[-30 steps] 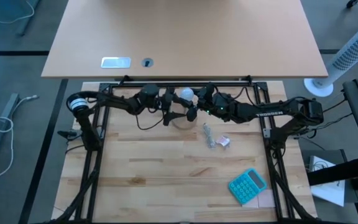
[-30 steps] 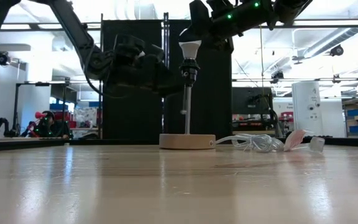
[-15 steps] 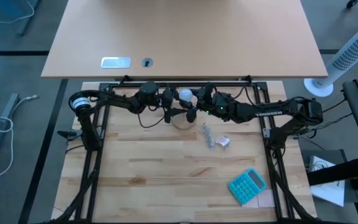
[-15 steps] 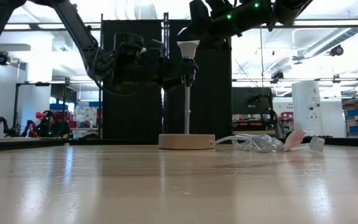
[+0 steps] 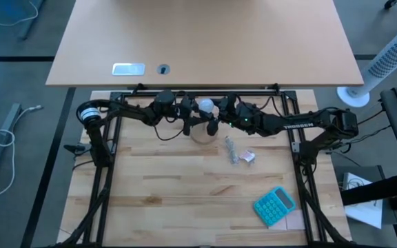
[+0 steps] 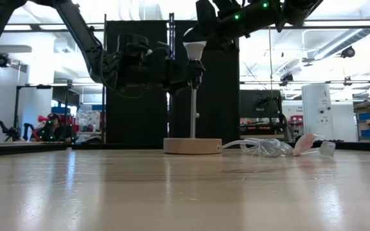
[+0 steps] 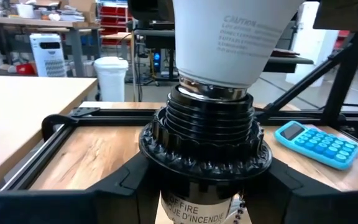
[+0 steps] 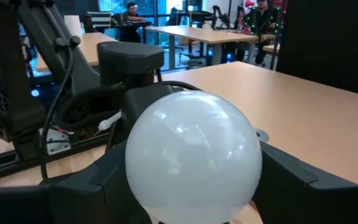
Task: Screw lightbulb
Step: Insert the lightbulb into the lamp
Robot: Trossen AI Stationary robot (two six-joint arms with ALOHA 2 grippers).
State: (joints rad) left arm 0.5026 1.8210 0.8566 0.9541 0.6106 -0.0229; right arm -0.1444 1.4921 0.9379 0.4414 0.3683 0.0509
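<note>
From above, we are holding the lightbulb (image 5: 205,105) over the wooden disc (image 5: 200,132), right gripper (image 5: 217,110) clenched on it. Low down, the left gripper (image 6: 186,70) is now clamping the socket (image 6: 194,76), having closed in. At our left wrist, the bulb's neck is sitting in the socket's threads, so turning can start.

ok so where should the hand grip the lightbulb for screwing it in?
Grip the lightbulb on its round white dome, from the side, fingers either side. It stands upright with its neck in the black socket, so only the dome is free. The right hand looks placed this way.
</note>
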